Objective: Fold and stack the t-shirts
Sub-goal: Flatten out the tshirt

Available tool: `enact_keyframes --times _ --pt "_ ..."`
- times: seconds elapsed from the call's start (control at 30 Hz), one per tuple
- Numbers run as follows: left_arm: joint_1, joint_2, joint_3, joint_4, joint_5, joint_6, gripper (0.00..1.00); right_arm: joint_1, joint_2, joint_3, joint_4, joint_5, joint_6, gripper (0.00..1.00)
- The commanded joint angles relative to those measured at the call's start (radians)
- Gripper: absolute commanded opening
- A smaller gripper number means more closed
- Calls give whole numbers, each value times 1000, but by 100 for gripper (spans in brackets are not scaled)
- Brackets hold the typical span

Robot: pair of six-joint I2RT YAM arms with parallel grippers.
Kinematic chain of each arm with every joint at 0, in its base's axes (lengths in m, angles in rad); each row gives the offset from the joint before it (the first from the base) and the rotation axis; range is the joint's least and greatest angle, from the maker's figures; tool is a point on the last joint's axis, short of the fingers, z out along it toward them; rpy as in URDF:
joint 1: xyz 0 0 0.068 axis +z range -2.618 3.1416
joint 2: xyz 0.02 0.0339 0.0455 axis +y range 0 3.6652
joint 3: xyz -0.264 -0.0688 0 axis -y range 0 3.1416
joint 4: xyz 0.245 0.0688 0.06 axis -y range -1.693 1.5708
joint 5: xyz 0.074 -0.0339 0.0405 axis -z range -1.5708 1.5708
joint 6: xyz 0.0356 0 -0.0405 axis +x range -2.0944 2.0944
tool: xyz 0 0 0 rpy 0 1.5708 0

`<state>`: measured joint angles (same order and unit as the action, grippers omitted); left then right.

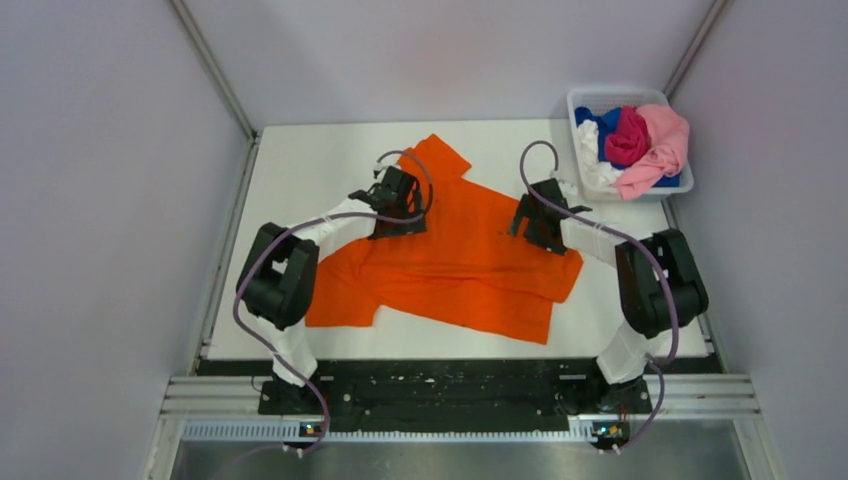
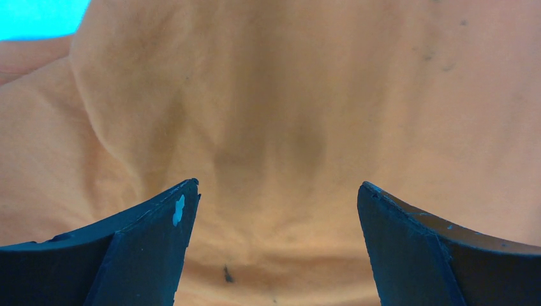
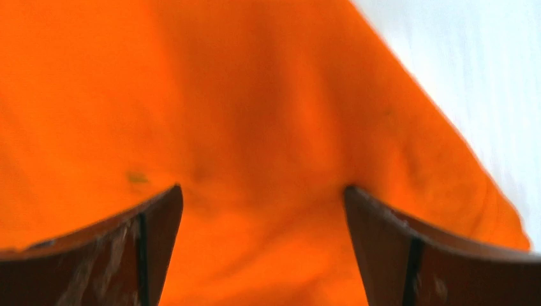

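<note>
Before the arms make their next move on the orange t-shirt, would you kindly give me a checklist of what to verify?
1. Left gripper open: ok, jaws apart above orange t-shirt.
2. Right gripper open: ok, jaws apart near the shirt's edge.
3. Shirt lying flat: not ok, creases show under the left gripper.
4. Fingertips touching cloth: cannot tell.
5. Remaining t-shirts out of the way: ok, piled in the white bin at the far right corner.

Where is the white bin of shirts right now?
In the top view, the white bin sits at the table's far right corner, beyond the right hand and clear of the spread orange t-shirt.
</note>
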<state>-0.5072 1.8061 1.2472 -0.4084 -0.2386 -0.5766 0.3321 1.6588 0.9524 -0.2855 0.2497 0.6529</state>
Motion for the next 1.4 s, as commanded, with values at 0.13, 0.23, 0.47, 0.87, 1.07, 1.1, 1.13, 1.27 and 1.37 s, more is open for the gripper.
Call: enact_keyframes --times 0.13,0.23,0.47,0.87,1.07,1.1,1.13,1.27,1.37 --pt "98 148 103 -6 119 -19 99 -91 250 166 119 -137 11 95" --pt "142 219 175 -44 190 -32 99 -126 362 273 114 -221 7 94" --pt "220 363 338 -55 321 -84 98 -174 624 616 19 -283 -43 93" --pt "240 315 498 -121 323 -73 96 -176 659 1024 -195 -233 -183 99" --pt "232 -147 97 -118 106 -73 97 -142 191 584 -77 -140 -173 99" --pt "232 -214 31 -142 74 -86 97 -139 114 478 -48 -134 -158 99" --pt "233 -272 -22 -173 40 -104 97 -137 33 382 -24 -130 -140 99" --pt "233 -450 -226 -288 -5 -158 97 -135 -233 -13 37 -101 -53 99" --pt "233 -524 -337 -338 -11 -198 97 -136 -380 -154 36 -90 -8 99"
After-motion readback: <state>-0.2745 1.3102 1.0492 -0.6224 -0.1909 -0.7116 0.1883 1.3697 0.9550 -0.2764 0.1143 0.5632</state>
